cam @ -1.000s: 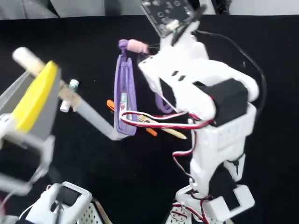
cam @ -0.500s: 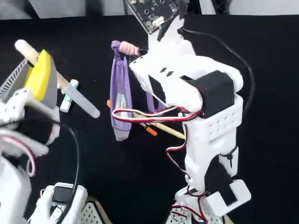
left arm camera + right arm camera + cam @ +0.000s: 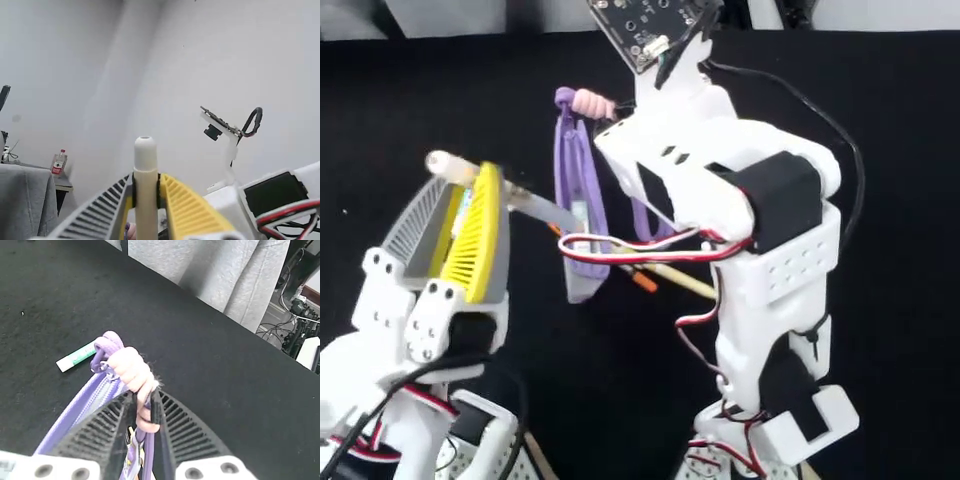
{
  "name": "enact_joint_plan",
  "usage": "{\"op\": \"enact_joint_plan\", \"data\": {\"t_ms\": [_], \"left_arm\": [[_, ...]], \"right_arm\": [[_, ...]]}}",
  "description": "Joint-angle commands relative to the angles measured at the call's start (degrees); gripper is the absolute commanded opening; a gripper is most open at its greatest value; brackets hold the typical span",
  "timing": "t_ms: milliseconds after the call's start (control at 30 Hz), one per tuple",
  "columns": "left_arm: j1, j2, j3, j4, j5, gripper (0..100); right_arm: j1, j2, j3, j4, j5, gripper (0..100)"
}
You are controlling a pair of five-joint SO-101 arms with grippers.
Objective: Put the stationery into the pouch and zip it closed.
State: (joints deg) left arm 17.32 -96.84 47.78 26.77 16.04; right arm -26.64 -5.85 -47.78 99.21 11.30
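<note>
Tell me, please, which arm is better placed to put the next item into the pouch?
Left. The left gripper is shut on a cream pen pointing toward the purple pouch, while the right gripper is shut on the pouch's pink pull, holding it up.

Pencils (image 3: 670,278) on table (image 3: 880,120), partly behind hanging pouch (image 3: 585,170)

The left end effector (image 3: 463,190) has one yellow finger (image 3: 480,240) and one grey finger (image 3: 415,225), both with ridges. Behind it are white parts with small round screws (image 3: 433,292). The right end effector (image 3: 143,397) has black ridged fingers (image 3: 100,435). Behind it sit white shells (image 3: 720,140), a black block (image 3: 795,205), red, white and black wires (image 3: 650,250) and a dark board (image 3: 650,25).
</note>
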Motion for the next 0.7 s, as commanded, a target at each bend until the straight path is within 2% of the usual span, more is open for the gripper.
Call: {"op": "enact_joint_plan", "data": {"t_ms": [0,100,233,367,433,533,667], "left_arm": [[1.98,-0.44,0.31,-1.67,-1.49,3],[1.89,-0.26,2.33,-1.49,-2.02,3],[1.98,-0.7,8.92,-1.76,-8.88,3],[2.07,-0.79,11.38,-1.41,-11.6,3],[2.07,-0.88,10.59,-1.05,-11.16,8],[3.74,-0.88,6.55,5.54,-9.58,20],[6.46,-0.26,-3.47,16.53,-7.56,21]], "right_arm": [[-0.62,-0.31,-2.59,-0.53,-0.62,1.1],[-0.62,-0.31,-2.59,-0.53,-0.62,1.1],[-0.62,-0.31,-2.59,-0.62,-0.62,1.1],[-0.62,-0.31,-2.59,-0.79,-0.62,1.1],[-0.62,-0.31,-2.59,-0.79,-0.62,1.1],[-0.53,-0.31,-2.59,-0.79,-0.62,1.1],[-0.44,-0.31,-2.59,-0.79,-0.62,1.1]]}}
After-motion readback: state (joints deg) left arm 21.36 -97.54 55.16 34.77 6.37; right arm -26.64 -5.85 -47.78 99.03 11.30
